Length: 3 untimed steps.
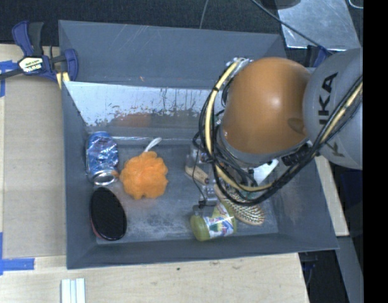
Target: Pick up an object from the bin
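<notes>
Under orange wrist cover (pixel 269 106) | small bottle (pixel 214 226), woven piece (pixel 249 214) partly hidden

Grey metal bin (pixel 181 62) seen from above. The robot arm's rounded orange cover (pixel 266 106) hangs over its right half, with the gripper (pixel 205 191) beneath it, near a small green-capped bottle (pixel 212 226) lying on its side. At left lie a crushed blue can (pixel 101 156), an orange mesh sponge (pixel 144 175) and a black oval brush (pixel 108 214).
</notes>
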Tool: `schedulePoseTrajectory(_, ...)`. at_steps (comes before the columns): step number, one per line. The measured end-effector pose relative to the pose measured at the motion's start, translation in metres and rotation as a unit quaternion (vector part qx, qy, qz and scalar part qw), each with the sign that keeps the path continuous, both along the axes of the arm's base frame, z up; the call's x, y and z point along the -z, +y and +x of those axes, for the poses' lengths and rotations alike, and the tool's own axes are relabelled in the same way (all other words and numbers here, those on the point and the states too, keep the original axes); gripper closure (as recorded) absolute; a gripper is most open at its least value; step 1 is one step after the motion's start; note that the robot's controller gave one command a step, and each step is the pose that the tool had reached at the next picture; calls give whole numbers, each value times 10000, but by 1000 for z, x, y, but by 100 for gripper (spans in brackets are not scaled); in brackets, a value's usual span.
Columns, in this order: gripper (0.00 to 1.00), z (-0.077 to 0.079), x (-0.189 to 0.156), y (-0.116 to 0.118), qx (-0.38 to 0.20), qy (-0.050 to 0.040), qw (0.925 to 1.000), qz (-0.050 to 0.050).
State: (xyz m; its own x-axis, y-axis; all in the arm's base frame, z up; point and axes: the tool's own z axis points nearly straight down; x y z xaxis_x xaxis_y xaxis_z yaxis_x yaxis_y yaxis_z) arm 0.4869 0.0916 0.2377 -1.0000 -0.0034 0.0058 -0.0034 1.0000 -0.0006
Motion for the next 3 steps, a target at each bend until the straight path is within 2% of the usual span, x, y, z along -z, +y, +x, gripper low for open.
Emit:
schedulePoseTrajectory(1,0,10,46,11,-625,11,9980,3)
schedulePoseTrajectory(2,0,38,116,58,-589,25,9983,6)
schedulePoseTrajectory(3,100,39,112,55,-562,-2,9984,5)
